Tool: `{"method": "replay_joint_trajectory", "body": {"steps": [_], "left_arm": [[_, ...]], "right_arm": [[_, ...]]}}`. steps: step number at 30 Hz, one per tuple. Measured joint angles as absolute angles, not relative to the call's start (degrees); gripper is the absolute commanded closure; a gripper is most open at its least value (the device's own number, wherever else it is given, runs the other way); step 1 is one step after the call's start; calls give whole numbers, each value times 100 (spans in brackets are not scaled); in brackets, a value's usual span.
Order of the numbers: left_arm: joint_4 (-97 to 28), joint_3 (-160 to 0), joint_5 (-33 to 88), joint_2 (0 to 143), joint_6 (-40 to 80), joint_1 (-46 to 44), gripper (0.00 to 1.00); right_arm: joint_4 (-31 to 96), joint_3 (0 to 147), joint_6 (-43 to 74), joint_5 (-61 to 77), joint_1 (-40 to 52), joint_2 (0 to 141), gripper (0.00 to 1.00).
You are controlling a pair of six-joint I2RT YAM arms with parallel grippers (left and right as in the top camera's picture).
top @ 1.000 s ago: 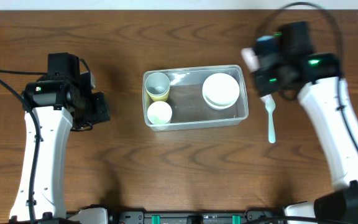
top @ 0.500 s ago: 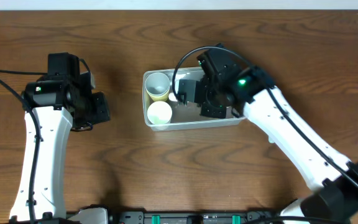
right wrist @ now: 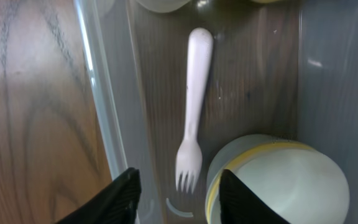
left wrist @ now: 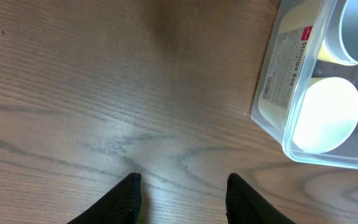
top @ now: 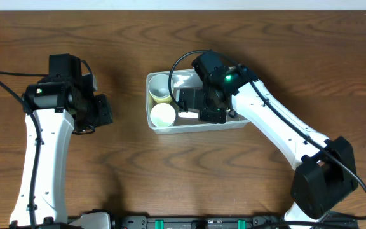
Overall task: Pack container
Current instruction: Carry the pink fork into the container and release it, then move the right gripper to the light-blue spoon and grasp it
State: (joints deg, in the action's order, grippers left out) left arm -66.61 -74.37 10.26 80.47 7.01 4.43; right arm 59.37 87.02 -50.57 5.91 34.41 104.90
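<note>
The clear container (top: 237, 124) stands mid-table. It holds a yellowish cup (top: 161, 89) and a white cup (top: 163, 115) at its left end. My right gripper (top: 199, 108) hangs over its middle and hides the bowls from overhead. In the right wrist view the open, empty right gripper (right wrist: 179, 186) is just above a white plastic fork (right wrist: 194, 112) lying on the container's floor, beside stacked white and yellow bowls (right wrist: 278, 180) and the container wall (right wrist: 110, 106). My left gripper (top: 103, 109) is open and empty over bare table left of the container (left wrist: 291, 74).
The wooden table (top: 189, 172) stretches around the container. In the left wrist view, my left gripper (left wrist: 182, 186) sits above wood grain, with the white cup (left wrist: 325, 115) showing through the container's corner.
My right arm has swung from the container's right side to over its middle. The fork that was in my right gripper now lies inside the container. The left arm has not moved.
</note>
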Motion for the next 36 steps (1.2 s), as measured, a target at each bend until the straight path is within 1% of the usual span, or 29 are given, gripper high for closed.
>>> {"method": "replay_joint_trajectory", "body": {"steps": [2, 5, 8, 12, 15, 17, 20, 22, 25, 27, 30, 32, 36], "left_arm": [[-6661, -7437, 1028, 8047, 701, 443, 55], [-6661, -7437, 1028, 8047, 701, 443, 55], [-6661, -7437, 1028, 8047, 701, 443, 55], [-6661, -7437, 1028, 8047, 701, 443, 55], [-6661, -7437, 1028, 8047, 701, 443, 55], [-6663, -7437, 1028, 8047, 701, 443, 55], [-6663, -7437, 1028, 8047, 701, 443, 55], [-6670, -7437, 1028, 8047, 701, 443, 54], [-6702, -7437, 1031, 8047, 701, 443, 55], [-6711, -7437, 1031, 8047, 701, 443, 55], [-6711, -7437, 1028, 8047, 701, 443, 55], [-6711, -7437, 1028, 8047, 701, 443, 55], [-6711, -7437, 1028, 8047, 701, 443, 55]], "right_arm": [[5959, 8702, -5054, 593, 3441, 10488, 55], [5986, 8702, -4967, 593, 3441, 10488, 58], [5927, 8702, -4731, 593, 3441, 10460, 57], [5730, 8705, -4117, 447, 3413, 10136, 55], [5478, 8715, -3354, 161, 3247, 9594, 49], [5328, 8744, -2700, -36, 2976, 9157, 48], [5306, 8833, -1546, -200, 2327, 8549, 46], [5454, 8879, -869, -207, 1811, 8289, 46], [5833, 8908, -45, -119, 926, 8134, 43], [6128, 8906, 276, 19, 454, 8200, 43], [6510, 8875, 543, 165, -16, 8436, 41], [6667, 8788, 609, 224, -176, 8654, 41], [6729, 8562, 460, 456, -207, 9150, 41]]}}
